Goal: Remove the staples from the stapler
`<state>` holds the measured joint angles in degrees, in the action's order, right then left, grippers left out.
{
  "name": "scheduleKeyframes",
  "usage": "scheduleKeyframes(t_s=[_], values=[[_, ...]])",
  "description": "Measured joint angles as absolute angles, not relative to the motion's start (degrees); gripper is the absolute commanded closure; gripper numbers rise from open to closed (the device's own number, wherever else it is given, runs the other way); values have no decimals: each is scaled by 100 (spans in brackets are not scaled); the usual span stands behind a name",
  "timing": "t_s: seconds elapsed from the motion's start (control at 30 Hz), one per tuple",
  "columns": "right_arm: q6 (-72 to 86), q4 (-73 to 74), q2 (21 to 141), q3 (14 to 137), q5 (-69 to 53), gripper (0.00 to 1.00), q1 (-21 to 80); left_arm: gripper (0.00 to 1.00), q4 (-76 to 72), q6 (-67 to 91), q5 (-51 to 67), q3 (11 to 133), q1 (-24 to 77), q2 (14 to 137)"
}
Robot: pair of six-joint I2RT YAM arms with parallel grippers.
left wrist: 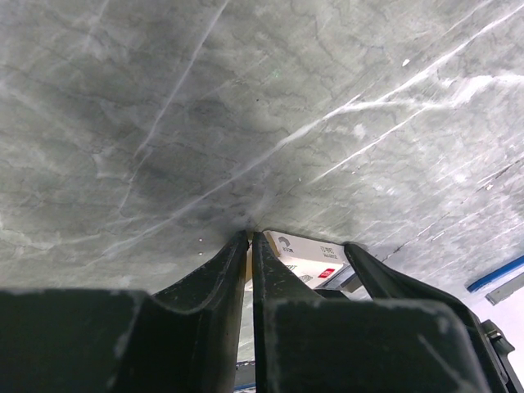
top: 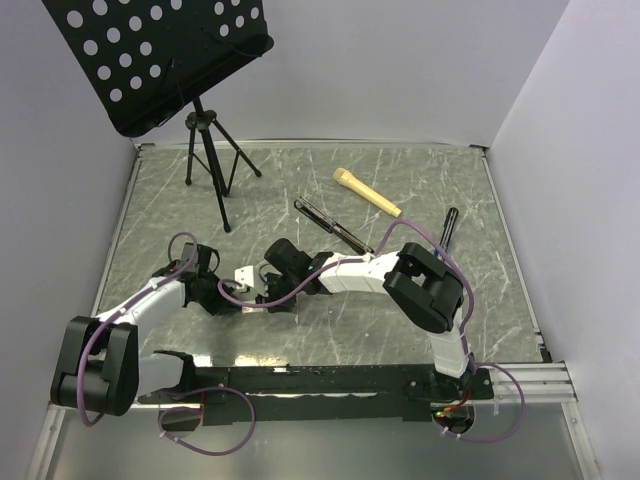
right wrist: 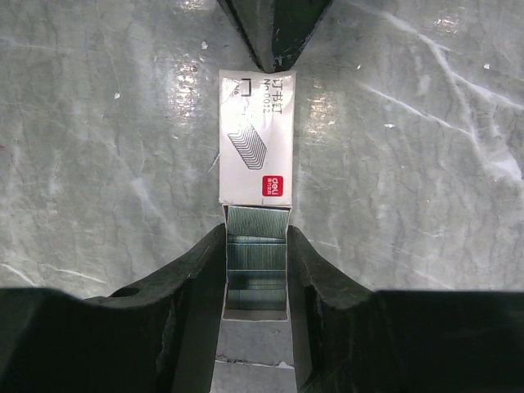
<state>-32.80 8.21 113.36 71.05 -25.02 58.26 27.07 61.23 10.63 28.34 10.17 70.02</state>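
Note:
The black stapler lies on the table behind the arms, with neither gripper near it. A white staple box lies between the grippers, its tray slid out. Several silvery strips of staples lie in the tray; no separate strip shows. My right gripper is closed on the sides of the tray. My left gripper is shut and empty, its tips on the table at the far end of the box. In the top view the box sits between both grippers.
A black pen and a tan-handled tool lie behind the right arm. A black music stand on a tripod stands at the back left. Walls close the table's back and sides.

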Motion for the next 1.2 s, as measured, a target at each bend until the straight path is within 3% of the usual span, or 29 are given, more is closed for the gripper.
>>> scheduleKeyframes(t_s=[1.2], values=[[-2783,613,11306,6993,-2445,76,5883,87,2596,6243,1033,2797,1144,6995]])
